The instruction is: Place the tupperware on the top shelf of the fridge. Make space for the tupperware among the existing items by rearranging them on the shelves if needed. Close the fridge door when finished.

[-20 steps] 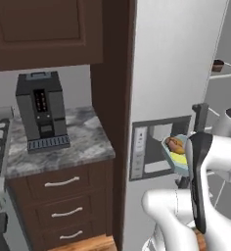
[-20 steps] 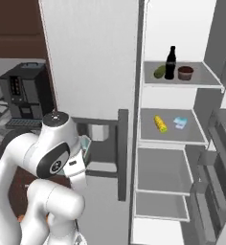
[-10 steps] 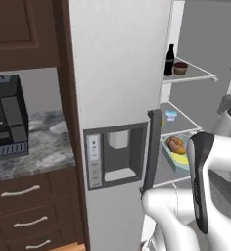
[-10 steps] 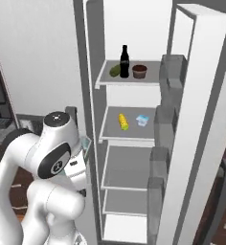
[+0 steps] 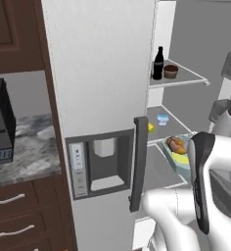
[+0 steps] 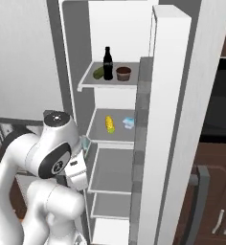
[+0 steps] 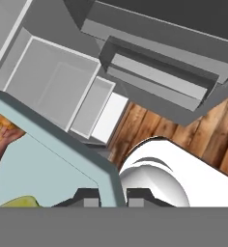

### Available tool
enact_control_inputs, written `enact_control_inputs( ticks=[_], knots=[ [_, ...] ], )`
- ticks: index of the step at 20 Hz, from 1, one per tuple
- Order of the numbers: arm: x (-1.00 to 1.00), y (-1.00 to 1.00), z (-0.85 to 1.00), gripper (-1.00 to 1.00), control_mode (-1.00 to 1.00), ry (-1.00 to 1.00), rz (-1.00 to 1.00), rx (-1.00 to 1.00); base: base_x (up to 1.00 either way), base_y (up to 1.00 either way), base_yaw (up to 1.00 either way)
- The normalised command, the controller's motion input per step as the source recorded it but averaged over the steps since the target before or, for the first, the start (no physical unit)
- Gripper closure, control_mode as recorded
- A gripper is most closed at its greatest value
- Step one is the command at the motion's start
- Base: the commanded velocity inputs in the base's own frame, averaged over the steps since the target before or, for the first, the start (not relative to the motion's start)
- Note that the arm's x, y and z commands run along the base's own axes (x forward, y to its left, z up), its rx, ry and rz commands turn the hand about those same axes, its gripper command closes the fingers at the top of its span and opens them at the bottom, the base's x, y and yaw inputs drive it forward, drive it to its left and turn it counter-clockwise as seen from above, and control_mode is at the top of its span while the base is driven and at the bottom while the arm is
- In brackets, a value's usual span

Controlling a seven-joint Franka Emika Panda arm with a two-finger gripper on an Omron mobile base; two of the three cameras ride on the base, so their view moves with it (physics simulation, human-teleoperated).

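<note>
Partway through, with the carry done and the placing still ahead: tupperware (image 5: pixel 178 151) held up in front of the open fridge (image 5: pixel 100 98), roughly level with the second shelf down, its rim pinched between the closed gripper (image 7: pixel 111 197) fingers, orange-brown and yellow food visible inside through the hand view. Not yet on the top shelf (image 6: pixel 112 81), which already carries a dark bottle (image 6: pixel 107 62), a green round item (image 6: pixel 98 72) just left of it and a small brown cup (image 6: pixel 123 73) on its right, leaving bare panel mainly behind them and on the right side. Likely tight for the container, so shifting one of those three may be needed first, though hard to judge the free room from here. One shelf below: yellow cob (image 6: pixel 109 124) and tiny pale blue cup (image 6: pixel 129 122), near each other, untouched. Fridge door (image 6: pixel 170 124) standing wide open, bins facing in; closing it remains the last step
</note>
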Motion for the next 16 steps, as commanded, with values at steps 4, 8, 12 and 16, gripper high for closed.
enact_control_inputs(
  ticks=[4, 8, 12, 16],
  knots=[
    [0.00, 0.00, 0.00, 1.00, 1.00, 0.00, 0.00, 0.00, 0.33, -0.11, 0.02],
    [0.00, 0.00, 0.00, 1.00, 1.00, 0.00, 0.00, 0.00, 0.39, -0.32, 0.00],
    [0.00, 0.00, 0.00, 1.00, 1.00, 0.00, 0.00, 0.00, 0.49, -0.44, 0.00],
    [0.00, 0.00, 0.00, 1.00, 1.00, 0.00, 0.00, 0.00, 0.40, -0.31, 0.00]
  ],
)
